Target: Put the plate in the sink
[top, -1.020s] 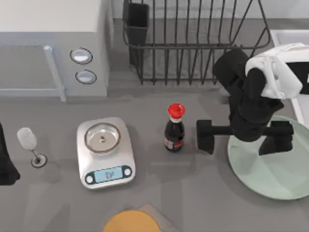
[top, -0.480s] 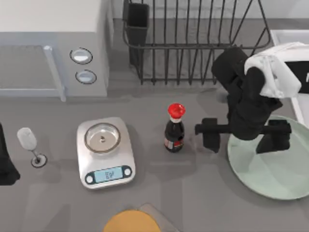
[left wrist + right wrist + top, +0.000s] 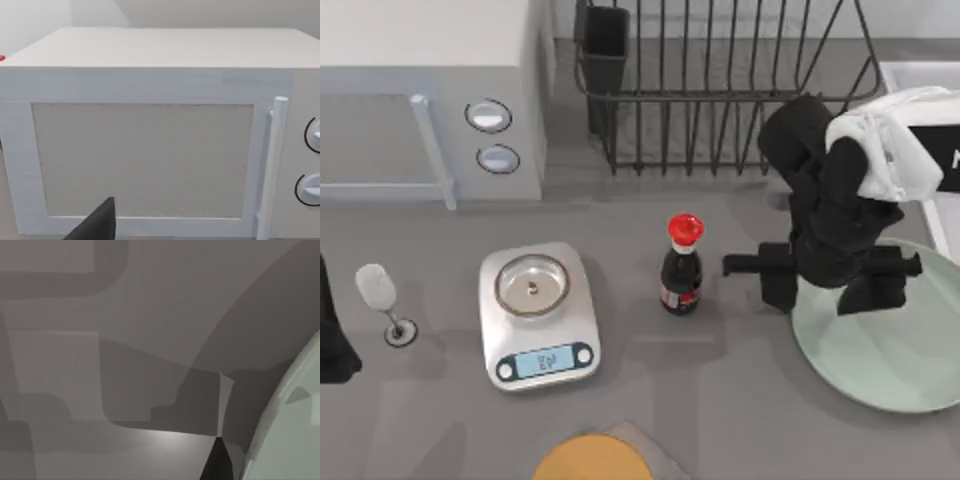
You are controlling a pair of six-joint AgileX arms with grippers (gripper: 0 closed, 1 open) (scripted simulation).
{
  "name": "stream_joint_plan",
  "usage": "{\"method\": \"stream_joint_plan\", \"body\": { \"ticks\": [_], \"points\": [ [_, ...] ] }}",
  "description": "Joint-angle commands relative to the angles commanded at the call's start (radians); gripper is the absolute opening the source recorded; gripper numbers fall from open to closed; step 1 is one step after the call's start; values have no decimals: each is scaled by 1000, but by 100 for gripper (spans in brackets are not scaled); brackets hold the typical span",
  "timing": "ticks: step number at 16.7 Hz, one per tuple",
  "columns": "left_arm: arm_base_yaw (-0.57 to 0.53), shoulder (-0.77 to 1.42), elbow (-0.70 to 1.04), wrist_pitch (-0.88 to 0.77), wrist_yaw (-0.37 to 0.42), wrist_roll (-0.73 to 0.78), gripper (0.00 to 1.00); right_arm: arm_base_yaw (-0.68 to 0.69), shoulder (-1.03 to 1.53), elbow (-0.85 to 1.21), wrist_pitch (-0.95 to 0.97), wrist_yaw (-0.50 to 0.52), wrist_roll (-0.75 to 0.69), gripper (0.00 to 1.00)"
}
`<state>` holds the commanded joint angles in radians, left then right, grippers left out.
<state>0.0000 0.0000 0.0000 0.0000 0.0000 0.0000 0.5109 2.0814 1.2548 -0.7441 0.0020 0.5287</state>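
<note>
Right gripper (image 3: 832, 283) sits low at the left rim of the plate (image 3: 890, 350), fingers spread, one outside the rim and one over the plate, nothing grasped yet. The plate lies flat on the worktop (image 3: 720, 400) at the right edge, with the sink (image 3: 920, 75) behind it at the far right corner.

To do this well: pinch squarely on the rim, then lift level, clear of the soy sauce bottle (image 3: 681, 265). The dish rack (image 3: 720, 90) looks empty; the scale (image 3: 537, 315) bowl too.

Left arm is parked at the left edge, facing the microwave (image 3: 150, 130); cannot tell its gripper state.
</note>
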Motion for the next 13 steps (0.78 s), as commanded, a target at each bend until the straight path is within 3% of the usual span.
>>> {"method": "stream_joint_plan", "body": {
  "ticks": [9,13],
  "points": [
    [0,0,0,0,0,0,100,-17,-84,14,-1,15,-6,0],
    [0,0,0,0,0,0,100,-52,-93,93,-99,29,0,0]
  ]
}}
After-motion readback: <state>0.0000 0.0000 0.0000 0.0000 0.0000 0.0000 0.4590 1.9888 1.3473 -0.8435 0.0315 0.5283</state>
